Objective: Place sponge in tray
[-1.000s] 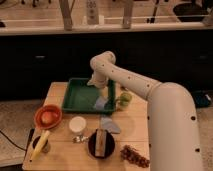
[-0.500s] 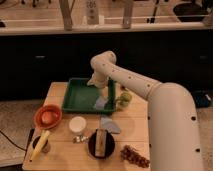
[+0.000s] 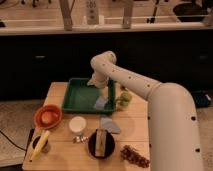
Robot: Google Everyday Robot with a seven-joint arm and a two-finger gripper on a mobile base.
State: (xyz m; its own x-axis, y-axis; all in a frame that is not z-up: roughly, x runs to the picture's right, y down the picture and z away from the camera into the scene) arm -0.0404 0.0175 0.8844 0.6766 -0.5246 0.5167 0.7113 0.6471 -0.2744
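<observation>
The pincer (image 3: 103, 93) of the single white robot arm hangs over the right back part of the dark green rectangular plastic tray (image 3: 75, 96), close to its right rim. Its two fingers stand apart and nothing is clamped between them.

The small flat pale blue-grey sponge (image 3: 101, 103) lies below the pincer and toward the camera, in the tray's right front corner. It seems to rest on the tray floor, perhaps leaning a little on the front rim; I cannot tell if a fingertip touches it. Its long axis seems to run slanted, from front-left to back-right, but this is not sure.

In my judgement the sponge is already inside the tray, so the coming move depends on this one relation: the sponge is below the parted fingers and nearer the camera, and a straight lift upward should leave it there without dragging it over the rim.

The larger pale blue wedge-shaped piece (image 3: 109, 125) lies outside the tray on the wooden worktop (image 3: 62, 159), in front of that same corner.

I can read no brand, label or writing on any thing here.
</observation>
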